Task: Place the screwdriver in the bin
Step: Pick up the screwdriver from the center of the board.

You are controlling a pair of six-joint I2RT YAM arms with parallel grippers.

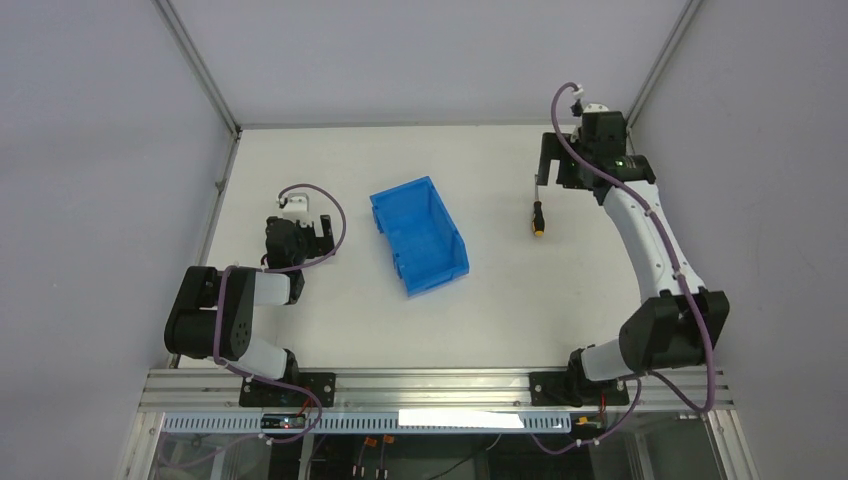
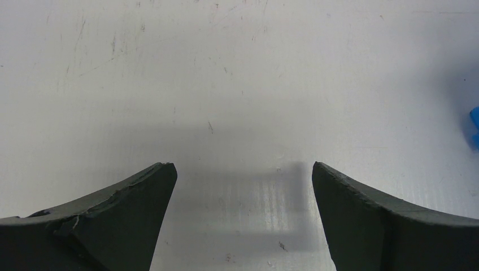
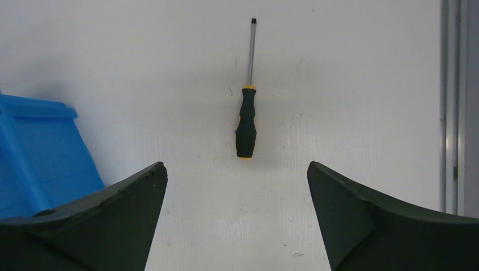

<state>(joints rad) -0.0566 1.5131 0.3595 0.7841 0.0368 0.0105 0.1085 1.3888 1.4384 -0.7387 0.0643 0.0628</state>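
Observation:
The screwdriver (image 1: 539, 215) lies flat on the white table right of the bin, black-and-yellow handle toward the near side, thin shaft pointing to the back. In the right wrist view the screwdriver (image 3: 247, 121) lies just beyond my open, empty right gripper (image 3: 237, 166), centred between the fingers. That gripper (image 1: 548, 165) hovers above the table near the shaft end. The blue bin (image 1: 420, 235) stands mid-table, empty; part of it shows at the left of the right wrist view (image 3: 39, 152). My left gripper (image 1: 322, 232) rests left of the bin, open and empty (image 2: 243, 165) over bare table.
Grey walls and aluminium frame posts enclose the table. A metal rail (image 3: 452, 101) runs along the table's right edge, well clear of the screwdriver. A sliver of the bin (image 2: 474, 127) shows at the right edge of the left wrist view.

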